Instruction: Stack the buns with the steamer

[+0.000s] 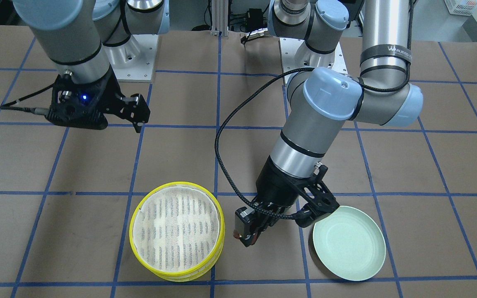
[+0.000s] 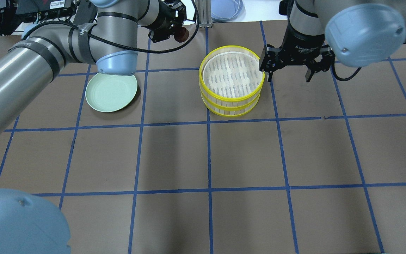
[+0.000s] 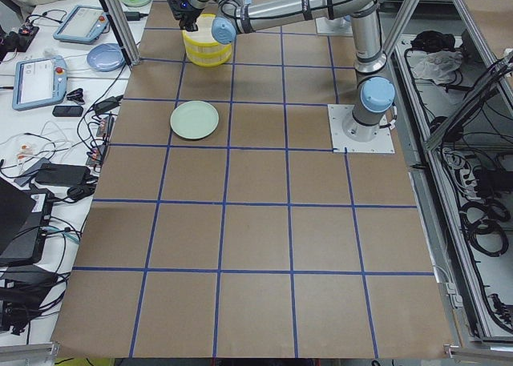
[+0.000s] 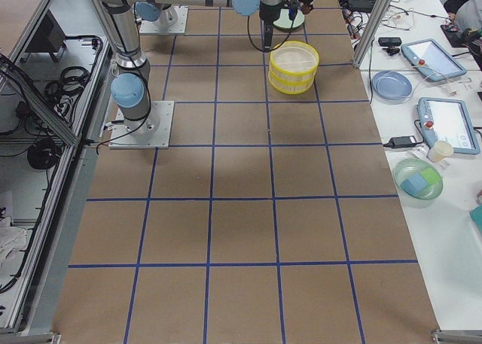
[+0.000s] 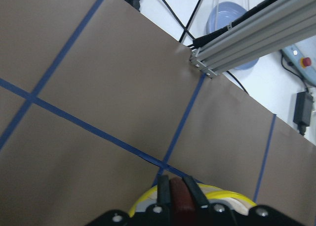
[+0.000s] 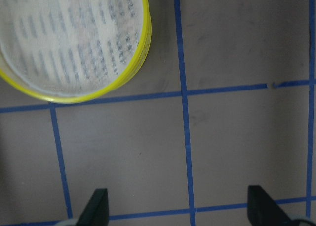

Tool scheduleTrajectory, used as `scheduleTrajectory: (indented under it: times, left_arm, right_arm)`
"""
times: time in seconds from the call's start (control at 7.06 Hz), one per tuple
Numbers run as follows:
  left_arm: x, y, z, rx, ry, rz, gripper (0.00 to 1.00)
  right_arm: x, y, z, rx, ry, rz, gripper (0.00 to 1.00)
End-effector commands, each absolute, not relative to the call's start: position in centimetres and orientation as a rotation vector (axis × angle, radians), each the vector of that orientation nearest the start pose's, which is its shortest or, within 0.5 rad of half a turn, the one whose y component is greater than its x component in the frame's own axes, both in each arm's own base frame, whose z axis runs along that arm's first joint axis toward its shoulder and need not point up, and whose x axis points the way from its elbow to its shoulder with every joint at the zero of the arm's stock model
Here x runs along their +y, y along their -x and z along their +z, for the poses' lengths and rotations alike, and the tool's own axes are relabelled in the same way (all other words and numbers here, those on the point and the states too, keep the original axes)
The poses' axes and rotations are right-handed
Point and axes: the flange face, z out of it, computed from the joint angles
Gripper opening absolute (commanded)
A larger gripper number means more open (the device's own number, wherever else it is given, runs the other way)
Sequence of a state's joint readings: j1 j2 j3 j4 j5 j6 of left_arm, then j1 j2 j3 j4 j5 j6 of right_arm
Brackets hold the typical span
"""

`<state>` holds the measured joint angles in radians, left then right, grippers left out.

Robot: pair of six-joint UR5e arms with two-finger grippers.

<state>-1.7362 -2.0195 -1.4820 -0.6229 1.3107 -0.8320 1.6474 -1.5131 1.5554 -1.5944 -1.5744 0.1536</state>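
Clenched in the left gripper (image 5: 176,189), the dark brown bun (image 5: 178,208) hangs just beside the steamer (image 2: 231,100) on its plate (image 1: 358,252) side, the empty top tray (image 2: 232,72) just past the fingers (image 5: 163,200); the right gripper (image 2: 289,78) hovers spread open on the steamer's far side.

I log a pale green plate (image 1: 352,248) lying flat on the brown paper table cover (image 2: 245,155), which blue tape lines (image 2: 209,155) rule into squares. Past the cover's far edge, on the white bench, a pale blue dish (image 5: 227,21) sits partly behind an aluminium frame bar (image 5: 256,35). From the right side view I note two teach pendants (image 4: 431,58) beside that dish, and further along a greenish bowl (image 4: 399,171) holding blue and green pieces.
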Motion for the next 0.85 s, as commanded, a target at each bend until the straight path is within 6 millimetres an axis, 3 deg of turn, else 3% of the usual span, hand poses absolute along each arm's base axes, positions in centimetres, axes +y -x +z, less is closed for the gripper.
scheduleTrajectory:
  times: [0.0, 0.42, 0.71]
  left_arm:
    - [-64.2, 31.5, 35.3, 3.457, 1.046, -0.644, 0.00]
    - [-63.6, 35.6, 30.2, 3.491, 1.013, -0.612, 0.00]
    - [-63.4, 36.4, 30.0, 3.504, 0.996, -0.645, 0.52]
  right_arm:
    - [-46.4, -17.4, 50.3, 3.128, -0.099, 0.050, 1.00]
    - [-45.9, -17.2, 50.4, 3.145, -0.097, 0.074, 1.00]
    - [-46.0, -17.2, 50.1, 3.145, -0.101, 0.082, 1.00]
